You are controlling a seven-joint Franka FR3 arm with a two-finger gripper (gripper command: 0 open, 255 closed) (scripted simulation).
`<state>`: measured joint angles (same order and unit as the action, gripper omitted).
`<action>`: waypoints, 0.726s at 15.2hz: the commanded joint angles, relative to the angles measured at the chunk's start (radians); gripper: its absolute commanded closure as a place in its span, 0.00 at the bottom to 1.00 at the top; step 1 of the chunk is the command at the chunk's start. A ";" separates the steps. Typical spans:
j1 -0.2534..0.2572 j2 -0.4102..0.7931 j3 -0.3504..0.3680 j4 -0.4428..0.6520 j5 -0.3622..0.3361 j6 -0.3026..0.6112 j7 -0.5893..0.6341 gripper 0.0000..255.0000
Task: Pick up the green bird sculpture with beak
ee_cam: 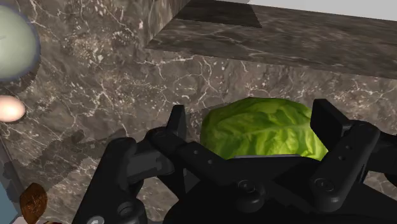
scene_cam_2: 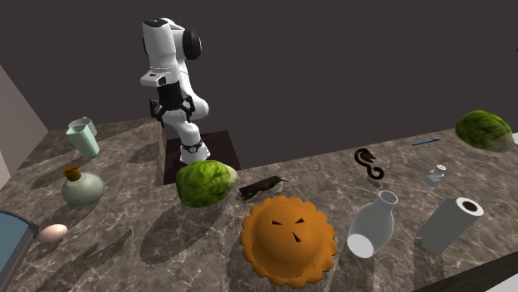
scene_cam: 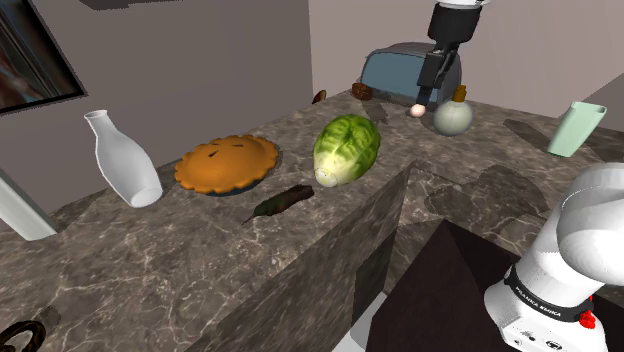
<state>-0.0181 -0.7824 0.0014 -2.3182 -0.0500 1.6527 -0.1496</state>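
The bird sculpture (scene_cam: 282,201) is a small, dark, elongated figure lying on the marble counter between the orange pie (scene_cam: 227,163) and a green lettuce head (scene_cam: 347,147). In the second exterior view the bird sculpture (scene_cam_2: 262,187) lies just right of the lettuce (scene_cam_2: 205,182). My gripper (scene_cam: 425,98) hangs high above the lettuce, well away from the bird. In the wrist view my gripper (ee_cam: 253,118) is open and holds nothing, with the lettuce (ee_cam: 264,127) on the counter far beyond its fingers.
A white vase (scene_cam: 125,160) stands past the pie. A round corked flask (scene_cam: 452,115), a blue-grey toaster (scene_cam: 405,70) and a pale green cup (scene_cam: 576,128) sit at the far end. The counter edge (scene_cam: 400,185) drops into a recess by the stand.
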 commanded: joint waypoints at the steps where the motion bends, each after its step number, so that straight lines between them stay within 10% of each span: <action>1: 0.000 0.000 0.000 0.000 0.000 0.000 0.000 0.00; 11: 0.146 0.266 -0.036 0.008 0.036 0.298 -0.294 0.00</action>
<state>0.1128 -0.5490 -0.0315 -2.3212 -0.0194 1.9228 -0.4099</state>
